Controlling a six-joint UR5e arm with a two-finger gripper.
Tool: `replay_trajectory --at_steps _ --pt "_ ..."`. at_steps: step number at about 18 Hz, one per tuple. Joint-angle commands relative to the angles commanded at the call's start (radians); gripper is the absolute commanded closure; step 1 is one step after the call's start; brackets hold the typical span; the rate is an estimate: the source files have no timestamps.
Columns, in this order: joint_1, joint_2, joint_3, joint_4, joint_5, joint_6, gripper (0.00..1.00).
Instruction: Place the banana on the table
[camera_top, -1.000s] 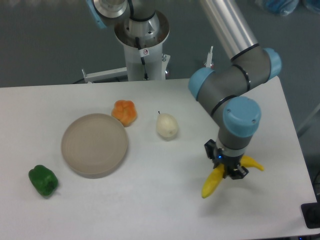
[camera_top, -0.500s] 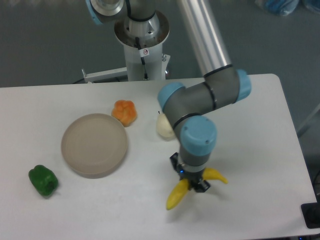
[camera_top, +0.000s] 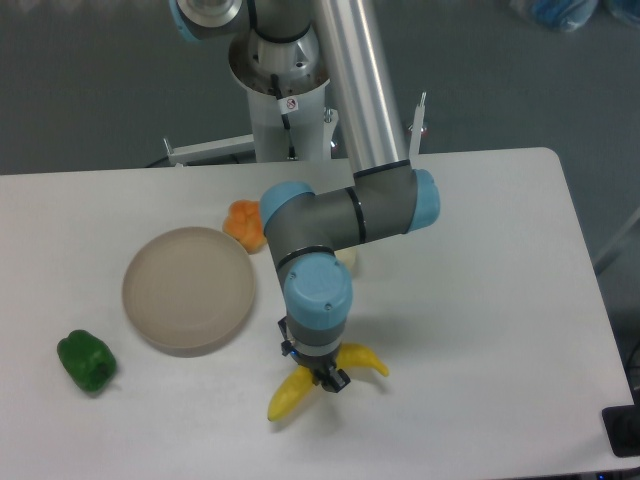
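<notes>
Where the arm bends down over the front middle of the desk (camera_top: 480, 300), the claw (camera_top: 322, 376) points straight downward and is closed on the banana (camera_top: 300, 386), gripping it about midway along its length. Its fingers are narrowly set, with only the fruit's thickness between them, and most of the claw is hidden under the blue-capped wrist above it. The banana sticks out on both sides of the grip: the longer, thicker end slants down to the left toward the front edge, and the shorter end curves out to the right. Whether the fruit rests on the white surface or hangs just above it cannot be told from this view.

A round beige plate (camera_top: 188, 290) sits to the left, near the banana but apart from it. A green pepper (camera_top: 86, 361) lies further left near the desk's edge. An orange fruit (camera_top: 243, 222) sits just behind the plate, partly covered by the arm's elbow.
</notes>
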Motion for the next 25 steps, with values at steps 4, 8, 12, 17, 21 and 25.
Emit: replay_trajectory --at_steps 4,8,12,17,21,25 --pt "0.0 0.008 -0.006 0.005 0.012 -0.003 0.0" --pt "0.005 0.02 0.012 0.005 0.012 0.005 0.0" --pt "0.076 0.052 0.026 -0.006 0.008 0.017 0.0" --pt "0.167 0.083 0.026 -0.009 0.009 0.121 0.0" --pt "0.271 0.057 0.098 -0.098 0.014 0.222 0.0" --pt "0.334 0.014 0.175 -0.126 0.014 0.281 0.0"
